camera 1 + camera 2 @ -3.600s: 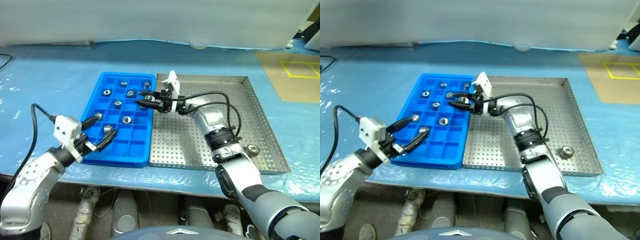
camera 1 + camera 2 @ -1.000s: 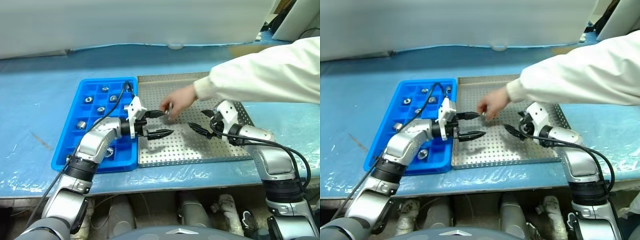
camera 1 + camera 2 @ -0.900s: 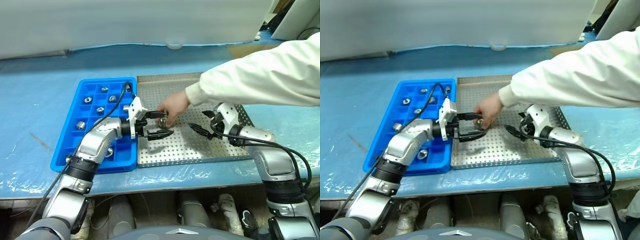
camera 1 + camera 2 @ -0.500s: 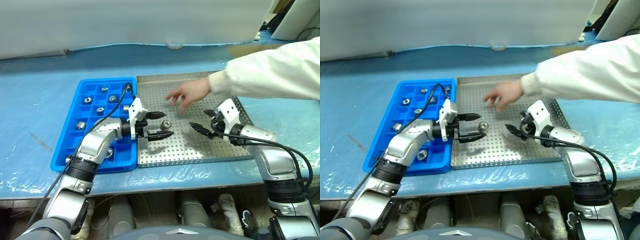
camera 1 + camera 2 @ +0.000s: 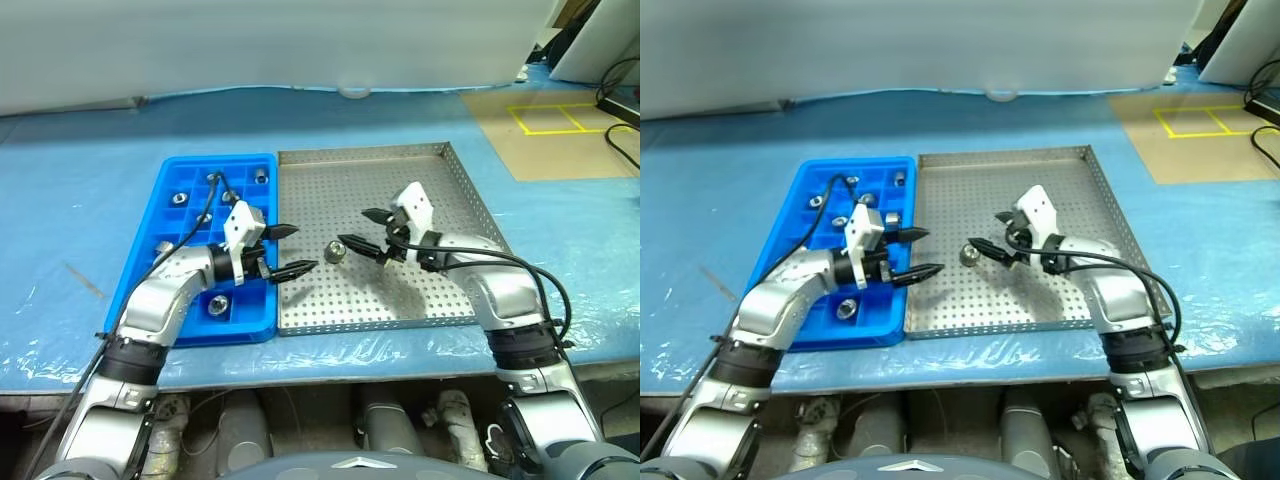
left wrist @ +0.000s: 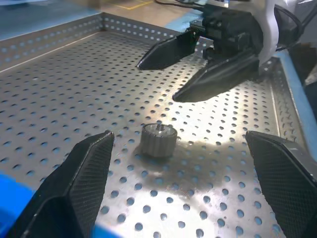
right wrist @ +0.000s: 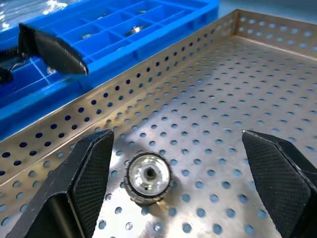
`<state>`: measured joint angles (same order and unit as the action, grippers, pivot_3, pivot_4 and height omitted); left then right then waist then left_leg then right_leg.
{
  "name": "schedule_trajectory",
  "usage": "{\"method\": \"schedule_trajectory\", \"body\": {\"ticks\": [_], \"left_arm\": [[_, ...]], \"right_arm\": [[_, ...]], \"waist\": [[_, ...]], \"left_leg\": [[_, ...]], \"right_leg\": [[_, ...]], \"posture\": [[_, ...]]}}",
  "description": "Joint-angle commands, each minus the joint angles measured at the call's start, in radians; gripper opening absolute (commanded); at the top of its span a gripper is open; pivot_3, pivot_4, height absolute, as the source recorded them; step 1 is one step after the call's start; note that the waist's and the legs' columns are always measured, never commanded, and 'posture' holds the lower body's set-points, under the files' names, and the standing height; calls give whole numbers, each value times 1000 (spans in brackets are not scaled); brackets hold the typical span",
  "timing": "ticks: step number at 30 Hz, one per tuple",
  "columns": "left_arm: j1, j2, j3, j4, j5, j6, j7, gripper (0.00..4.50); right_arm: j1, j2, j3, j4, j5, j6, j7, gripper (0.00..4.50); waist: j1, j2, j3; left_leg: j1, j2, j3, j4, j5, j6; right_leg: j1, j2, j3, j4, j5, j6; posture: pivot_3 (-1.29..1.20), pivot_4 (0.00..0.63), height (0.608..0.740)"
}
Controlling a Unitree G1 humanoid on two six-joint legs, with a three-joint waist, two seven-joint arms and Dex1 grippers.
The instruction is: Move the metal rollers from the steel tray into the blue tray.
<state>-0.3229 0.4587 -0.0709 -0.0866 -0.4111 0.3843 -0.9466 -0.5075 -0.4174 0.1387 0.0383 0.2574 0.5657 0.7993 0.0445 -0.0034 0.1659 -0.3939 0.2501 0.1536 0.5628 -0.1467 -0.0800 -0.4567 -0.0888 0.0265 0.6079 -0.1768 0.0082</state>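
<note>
one roller (image 5: pixel 335 251) on the steel tray (image 5: pixel 420 300), sat between left gripper (image 5: pixel 288 250) and right gripper (image 5: pixel 361 229), both jaws wide, nothing held, blue tray (image 5: pixel 170 190) behind left

Both arms are silver-grey with black joint rings, looping black cables, white wrist blocks and black pointed fingers (image 5: pixel 298 268).
</note>
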Motion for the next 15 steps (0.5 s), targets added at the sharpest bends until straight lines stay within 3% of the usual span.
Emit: {"method": "schedule_trajectory", "body": {"ticks": [1, 5, 7, 13, 15], "left_arm": [[36, 17, 37, -94, -18, 19, 38, 4500], [68, 25, 48, -131, -23, 33, 64, 4500], [67, 24, 49, -135, -22, 35, 70, 4500], [45, 27, 56, -120, -22, 27, 74, 4500], [44, 29, 58, -120, -20, 25, 77, 4500]], "right_arm": [[-35, 10, 32, 89, -25, -47, 29, 4335], [-62, 13, 73, 211, -87, -99, 31, 4156], [-57, -7, 113, 244, -133, -136, 51, 3770], [-56, 11, 63, 211, -89, -135, 63, 1742], [-63, 29, 31, 191, -55, -145, 69, 1721]], "waist": [[8, 0, 0], [28, 0, 0], [30, 0, 0], [30, 0, 0], [28, 0, 0]], "left_leg": [[0, 0, 0, 0, 0, 0], [0, 0, 0, 0, 0, 0], [0, 0, 0, 0, 0, 0], [1, 0, 0, 0, 0, 0], [0, 0, 0, 0, 0, 0]], "right_leg": [[0, 0, 0, 0, 0, 0], [0, 0, 0, 0, 0, 0], [0, -1, -1, 0, 0, 0], [1, 0, 0, 0, 0, 0], [1, 0, 0, 0, 0, 0]], "posture": [[62, 150, 740], [62, 150, 740], [74, 150, 740], [67, 150, 740], [67, 150, 740]]}}
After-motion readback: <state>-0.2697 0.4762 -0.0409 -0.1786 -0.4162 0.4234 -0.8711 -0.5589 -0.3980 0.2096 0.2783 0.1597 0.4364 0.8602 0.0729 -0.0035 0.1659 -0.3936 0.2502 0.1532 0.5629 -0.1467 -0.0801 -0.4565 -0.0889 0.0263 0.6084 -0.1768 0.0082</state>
